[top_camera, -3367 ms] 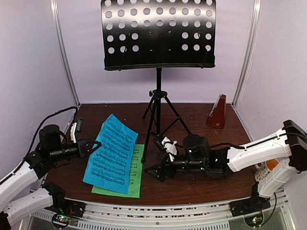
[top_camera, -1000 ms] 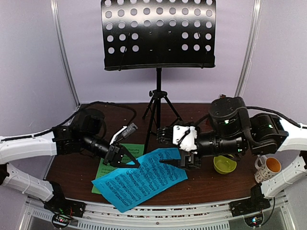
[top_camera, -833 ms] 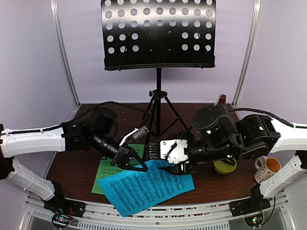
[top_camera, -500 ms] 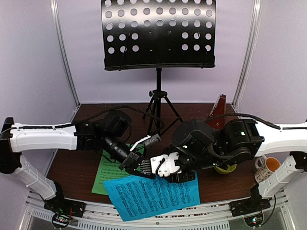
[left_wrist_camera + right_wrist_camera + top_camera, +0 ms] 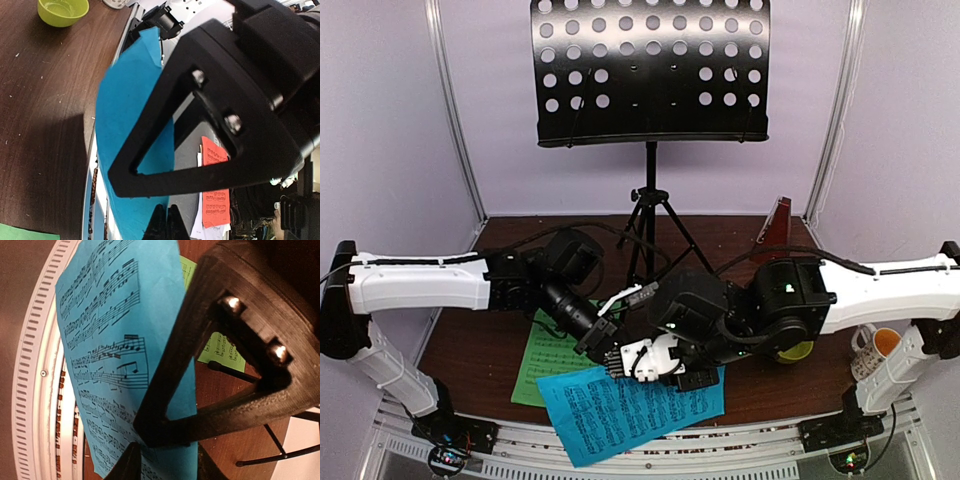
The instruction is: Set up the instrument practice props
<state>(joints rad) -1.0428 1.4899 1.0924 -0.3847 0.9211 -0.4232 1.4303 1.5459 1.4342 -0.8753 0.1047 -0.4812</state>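
The blue music sheet point(image 5: 630, 408) hangs over the table's front edge, printed side facing the right wrist camera point(image 5: 100, 340). My left gripper point(image 5: 610, 348) point(image 5: 167, 220) is shut on the sheet's upper edge point(image 5: 135, 125). My right gripper point(image 5: 668, 368) point(image 5: 167, 467) meets it there, jaws still apart with the blue paper between them. The green sheet point(image 5: 558, 358) point(image 5: 220, 347) lies flat on the table. The black music stand point(image 5: 650, 70) rises at the back with its desk bare. The reddish metronome point(image 5: 777, 222) stands at the back right, partly behind the right arm.
A yellow-green bowl point(image 5: 792, 350) point(image 5: 62, 10) sits right of centre, mostly hidden by the right arm. A spotted mug point(image 5: 876, 345) stands at the right edge. The tripod's legs point(image 5: 665, 235) point(image 5: 270, 440) spread behind both grippers.
Both arms have drawn together toward the front middle, carrying the blue sheet nearer. The right jaws have narrowed around the sheet next to the left gripper.
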